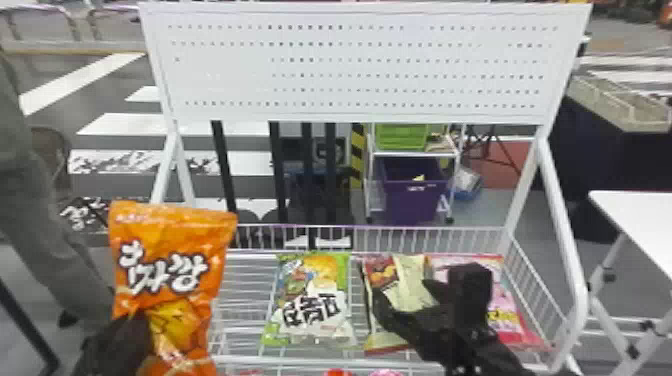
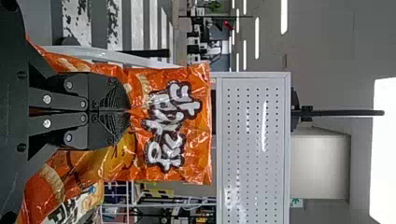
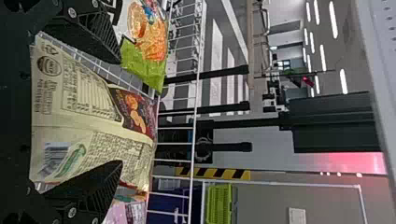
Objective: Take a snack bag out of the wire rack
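At the left, my left gripper [image 1: 131, 335] is shut on the orange snack bag [image 1: 165, 225], which stands upright over the left end of the wire rack [image 1: 325, 361]. The left wrist view has both fingers of the left gripper [image 2: 127, 111] pinching the lower part of the orange bag [image 2: 198, 126]. My right gripper [image 1: 425, 292] is open above a cream-backed bag [image 1: 405, 275] lying in the rack. In the right wrist view, that cream bag [image 3: 93, 121] lies between the spread fingers of the right gripper [image 3: 120, 112], and contact cannot be told.
A green-and-white bag [image 1: 312, 300] lies mid-rack, and a pink bag [image 1: 510, 300] lies at the right, partly behind the right gripper. A white perforated panel [image 1: 360, 65] rises behind the rack on slanted posts. A white table [image 1: 640, 215] stands to the right.
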Robot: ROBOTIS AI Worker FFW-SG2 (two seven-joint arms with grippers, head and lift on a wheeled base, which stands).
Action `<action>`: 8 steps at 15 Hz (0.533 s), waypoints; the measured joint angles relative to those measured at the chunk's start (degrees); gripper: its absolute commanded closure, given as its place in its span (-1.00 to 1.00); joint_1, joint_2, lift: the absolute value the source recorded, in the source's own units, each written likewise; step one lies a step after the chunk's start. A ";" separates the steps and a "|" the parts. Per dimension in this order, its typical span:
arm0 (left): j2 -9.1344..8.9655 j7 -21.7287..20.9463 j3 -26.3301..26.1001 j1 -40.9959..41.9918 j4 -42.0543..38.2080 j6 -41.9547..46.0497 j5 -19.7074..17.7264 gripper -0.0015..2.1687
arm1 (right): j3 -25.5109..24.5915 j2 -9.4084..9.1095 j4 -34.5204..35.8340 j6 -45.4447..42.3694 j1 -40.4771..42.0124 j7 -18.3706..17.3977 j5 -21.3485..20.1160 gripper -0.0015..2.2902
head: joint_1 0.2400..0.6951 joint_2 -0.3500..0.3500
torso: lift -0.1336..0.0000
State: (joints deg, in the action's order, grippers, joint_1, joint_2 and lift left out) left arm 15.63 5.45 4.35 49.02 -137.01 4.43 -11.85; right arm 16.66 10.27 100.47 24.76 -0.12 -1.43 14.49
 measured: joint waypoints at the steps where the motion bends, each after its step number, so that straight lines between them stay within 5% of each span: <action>1: 0.01 0.00 0.00 -0.04 0.00 0.00 0.04 0.80 | 0.68 -0.49 -2.30 1.15 -2.25 -0.06 0.13 -0.83 | 0.14 0.00 | 1.00; 2: 0.01 0.00 0.00 -0.05 0.00 0.00 0.06 0.80 | 1.00 -0.79 -3.64 1.85 -3.38 -0.12 0.16 -0.73 | 0.14 0.00 | 1.00; 3: 0.02 0.00 0.01 -0.07 0.00 0.00 0.07 0.80 | 1.18 -0.96 -4.62 2.64 -4.11 -0.18 0.16 -0.41 | 0.14 0.00 | 1.00; 5: 0.08 0.00 0.04 -0.09 0.00 0.00 0.05 0.80 | 1.33 -0.98 -5.32 4.67 -4.62 -0.32 0.02 0.91 | 0.14 0.00 | 1.00; 8: 0.04 0.00 0.04 -0.30 0.06 0.00 -0.01 0.80 | 1.29 -0.99 -4.45 7.12 -4.47 -1.76 -0.16 0.97 | 0.14 0.00 | 1.00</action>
State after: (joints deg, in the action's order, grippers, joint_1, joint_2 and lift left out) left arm 15.67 5.45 4.39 48.72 -136.95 4.43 -11.86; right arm 17.95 9.28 96.02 31.88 -4.58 -3.19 14.33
